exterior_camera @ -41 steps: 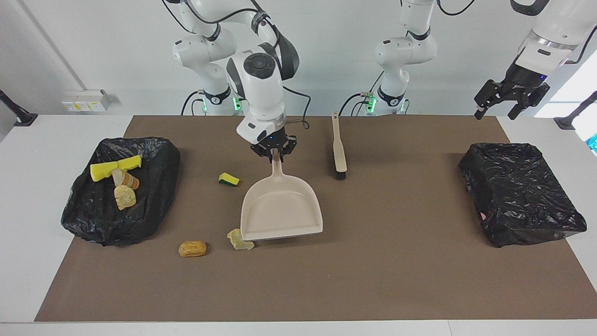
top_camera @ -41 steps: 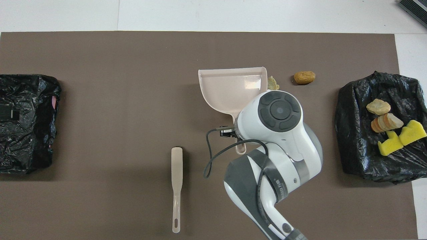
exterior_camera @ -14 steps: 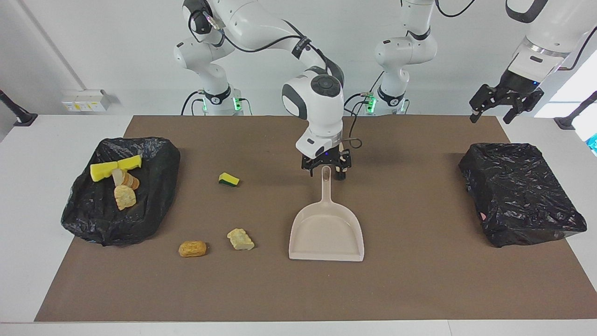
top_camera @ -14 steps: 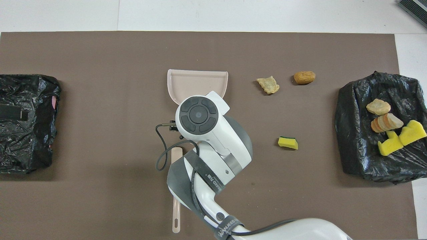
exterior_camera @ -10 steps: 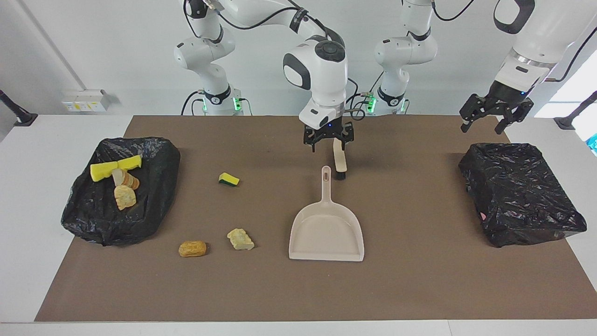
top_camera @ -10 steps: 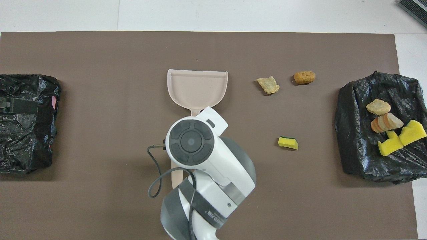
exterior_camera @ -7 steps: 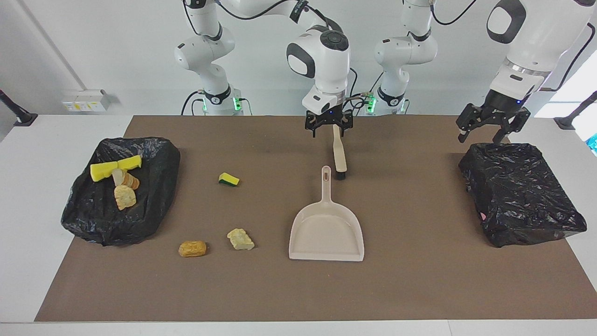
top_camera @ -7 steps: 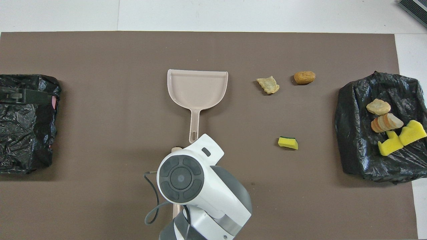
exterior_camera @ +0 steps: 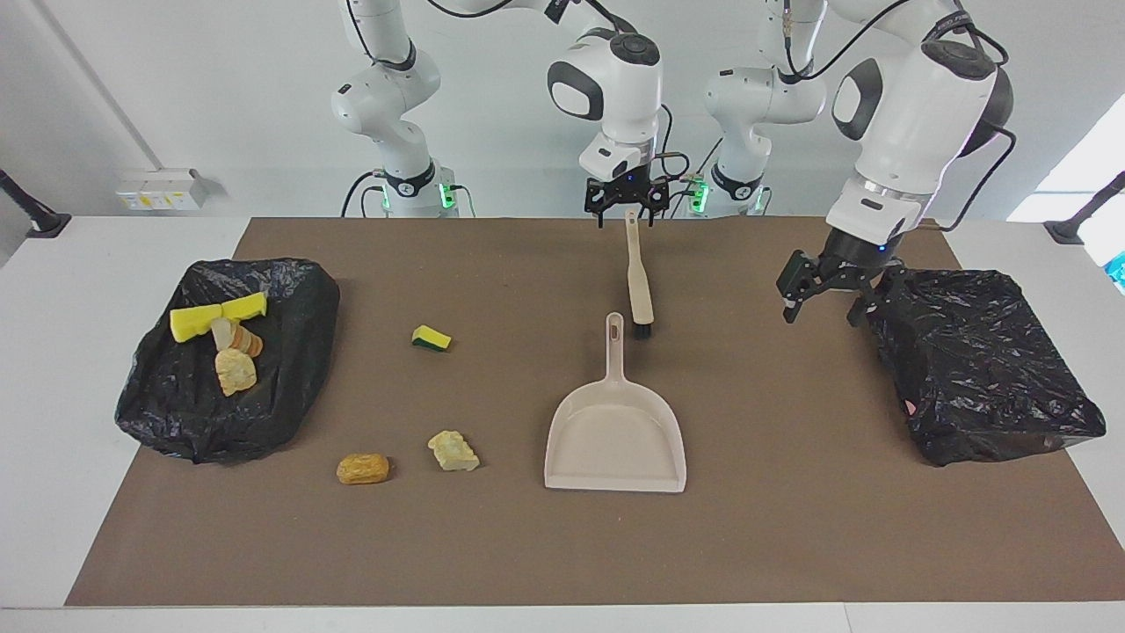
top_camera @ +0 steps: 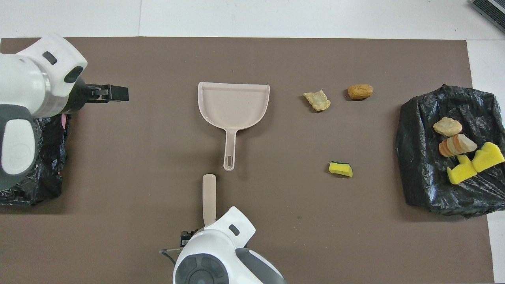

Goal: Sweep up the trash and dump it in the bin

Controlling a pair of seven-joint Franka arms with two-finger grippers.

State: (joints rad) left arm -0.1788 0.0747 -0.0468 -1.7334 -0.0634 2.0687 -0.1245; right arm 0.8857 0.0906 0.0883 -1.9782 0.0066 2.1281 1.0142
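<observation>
**Two Arms Lining Up for the Sweep, Three Scraps Waiting on the Mat**

We are looking at a brown mat [exterior_camera: 791,545] with a black-bagged bin [exterior_camera: 290,299] sitting at the right arm's end and a second black bag [exterior_camera: 984,369] at the left arm's end. Four pieces of the trash [exterior_camera: 220,338] are already lying on top of the first bin.

The right gripper [exterior_camera: 626,211] is hanging with its fingers apart over the end of the brush [exterior_camera: 639,281] nearest the robots, and it is not gripping anything. The left gripper [exterior_camera: 822,297], also spread and empty, is hovering over the mat just beside the second bag.

The dustpan [exterior_camera: 615,440] is lying flat mid-mat, its handle pointing toward the robots and ending just beside the brush's bristles.

As we are reading it, the step in hand is taking up the brush. To do it well:

- We are wanting the right gripper coming straight down.
- The fingers should be straddling the narrow handle.
- They should be closing squarely, so the brush is not twisting.

Three scraps are lying loose toward the right arm's end:

- a tan chunk [exterior_camera: 453,450];
- an orange chunk [exterior_camera: 362,469] near it;
- a yellow-green sponge [exterior_camera: 431,338], nearer to the robots.
</observation>
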